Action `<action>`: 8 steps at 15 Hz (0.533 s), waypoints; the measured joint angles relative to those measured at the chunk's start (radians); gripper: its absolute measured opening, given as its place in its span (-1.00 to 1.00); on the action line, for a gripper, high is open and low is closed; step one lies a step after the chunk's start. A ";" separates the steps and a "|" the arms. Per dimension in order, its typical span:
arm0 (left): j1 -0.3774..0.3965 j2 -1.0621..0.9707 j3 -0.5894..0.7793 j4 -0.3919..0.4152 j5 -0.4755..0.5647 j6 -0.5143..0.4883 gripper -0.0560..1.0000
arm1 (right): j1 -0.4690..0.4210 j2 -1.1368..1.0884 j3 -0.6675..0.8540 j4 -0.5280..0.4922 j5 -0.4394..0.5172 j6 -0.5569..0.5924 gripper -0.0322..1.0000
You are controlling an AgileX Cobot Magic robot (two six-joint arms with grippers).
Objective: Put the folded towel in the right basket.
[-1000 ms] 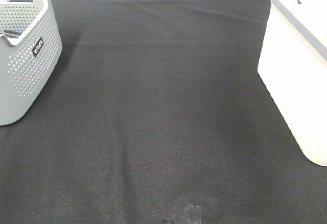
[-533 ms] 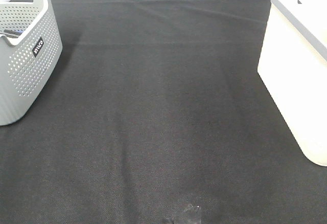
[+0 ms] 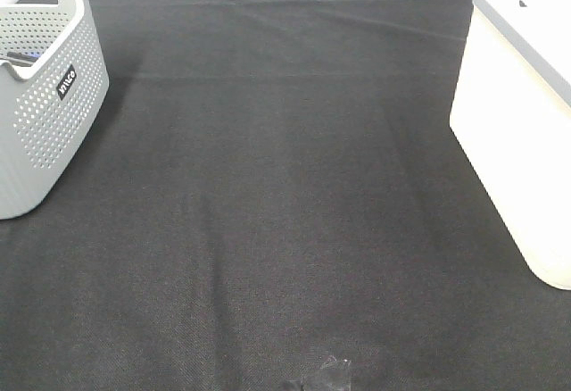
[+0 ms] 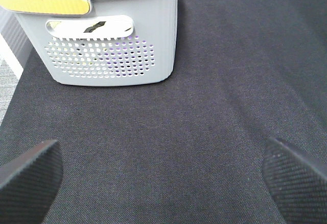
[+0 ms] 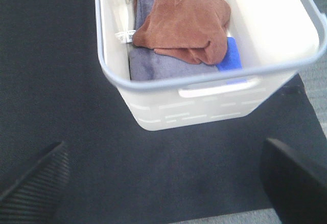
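- My left gripper (image 4: 163,175) had its 2 fingers spread wide, 1 dark textured pad (image 4: 28,175) at each lower corner of the left wrist view, with nothing but black cloth (image 4: 204,132) between them.
- My right gripper (image 5: 163,180) was parted just as wide, its 2 black fingertips (image 5: 294,180) framing bare cloth and gripping nothing.
- Beyond my right fingers stood the white basket (image 5: 204,106), its slotted handle wall facing me and its grey rim running all the way round.
- Inside that basket lay the folded towel (image 5: 181,22), rust-brown and a little rumpled, on top of a grey-purple towel (image 5: 158,65), with a blue cloth (image 5: 231,55) tucked against the near wall beside it.
- A small white tag (image 5: 124,36) showed against the basket's inner side wall, next to the brown towel.
- Beyond my left fingers stood the grey perforated basket (image 4: 117,55) with a yellow handle grip (image 4: 46,4); a few dark and blue items showed over its rim, too little to name.
- From the high camera, the grey basket (image 3: 45,96) sat at the far left and the white basket (image 3: 513,132) at the far right, well apart, with open black cloth (image 3: 285,186) between them.
- Neither of my grippers showed in that high view.
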State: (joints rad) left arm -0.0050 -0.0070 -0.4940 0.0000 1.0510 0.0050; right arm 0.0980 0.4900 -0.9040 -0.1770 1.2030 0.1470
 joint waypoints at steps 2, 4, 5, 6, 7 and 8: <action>0.000 0.000 0.000 0.000 0.000 0.000 0.98 | 0.000 -0.217 0.150 -0.001 -0.004 0.000 0.94; 0.000 0.000 0.000 0.000 0.000 0.000 0.98 | 0.000 -0.340 0.245 0.007 -0.003 0.000 0.93; 0.000 0.000 0.000 0.000 0.000 0.000 0.98 | 0.000 -0.395 0.287 0.020 -0.004 0.000 0.93; 0.000 0.000 0.000 0.000 0.000 0.000 0.98 | 0.000 -0.444 0.332 0.031 -0.004 0.000 0.93; 0.000 0.000 0.000 0.000 0.000 0.000 0.98 | 0.000 -0.476 0.370 0.040 -0.004 0.000 0.93; 0.000 0.000 0.000 0.000 0.000 0.000 0.98 | 0.000 -0.493 0.400 0.048 -0.001 0.001 0.93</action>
State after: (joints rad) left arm -0.0050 -0.0070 -0.4940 0.0000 1.0510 0.0050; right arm 0.0980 -0.0030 -0.5040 -0.1290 1.2020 0.1480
